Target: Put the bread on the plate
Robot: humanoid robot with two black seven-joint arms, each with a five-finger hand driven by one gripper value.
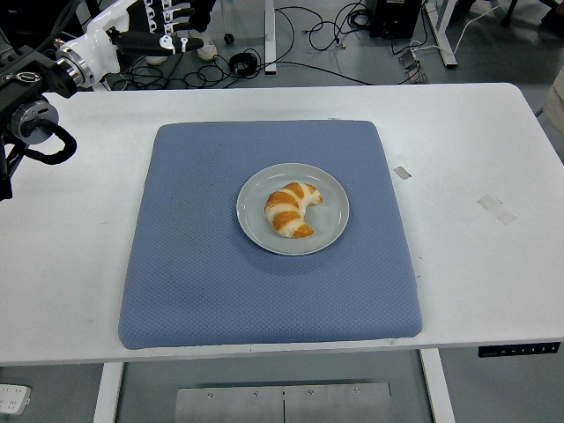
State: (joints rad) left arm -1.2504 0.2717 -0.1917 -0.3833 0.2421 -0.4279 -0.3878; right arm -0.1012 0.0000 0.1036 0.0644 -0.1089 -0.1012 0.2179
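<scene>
No brand, label or writing can be read anywhere in view. The golden-brown curved croissant (290,210) lies on the round pale grey plate (333,224), which sits near the middle of the square blue textured mat (211,282) on the white bench (476,159). Two small pieces of what looks like clear tape (497,209) stick to the bench right of the mat. The left robot hand (163,22), white with black finger joints, hovers beyond the far left corner, fingers extended and holding nothing. Black cables (308,31) trail across the floor behind.
</scene>
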